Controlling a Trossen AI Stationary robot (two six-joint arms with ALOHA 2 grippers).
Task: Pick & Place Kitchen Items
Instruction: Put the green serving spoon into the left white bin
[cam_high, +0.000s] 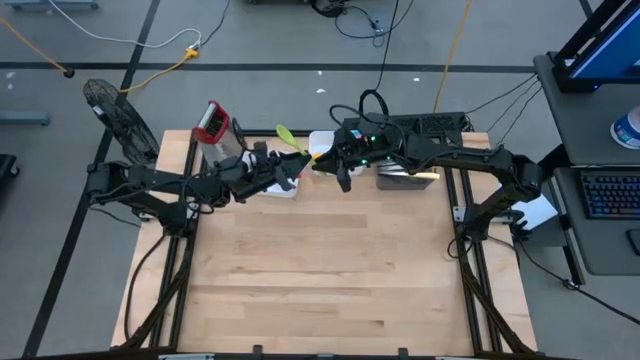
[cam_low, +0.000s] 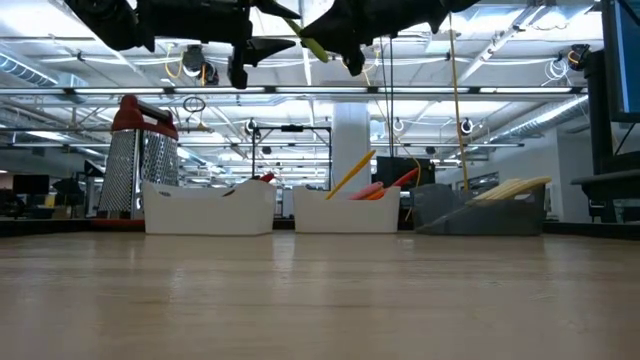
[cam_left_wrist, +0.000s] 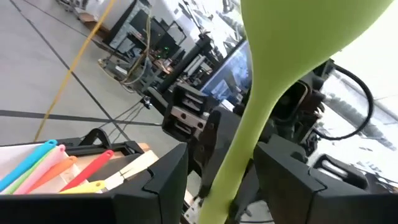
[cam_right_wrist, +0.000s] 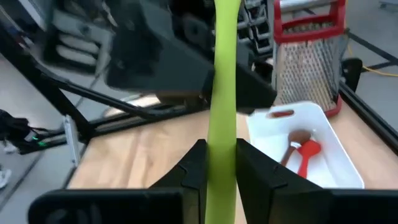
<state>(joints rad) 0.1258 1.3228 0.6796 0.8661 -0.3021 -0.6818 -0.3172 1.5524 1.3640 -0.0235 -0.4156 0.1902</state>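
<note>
Mid-handoff: green spatula (cam_high: 291, 139) in air above white trays (cam_low: 208, 210). Right gripper (cam_right_wrist: 219, 163) pinches its handle; left gripper (cam_left_wrist: 219, 171) spread round it w/o squeezing. Other utensils (cam_left_wrist: 56, 168) already binned; spatula not yet placed.

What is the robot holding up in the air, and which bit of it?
A green spatula. The right gripper is shut on its handle. The left gripper brackets the handle too, near the blade; whether it grips cannot be told.

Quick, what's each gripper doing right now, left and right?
Left gripper: jaws on either side of the green spatula, grip not clear.
Right gripper: shut on the green spatula's handle.
</note>
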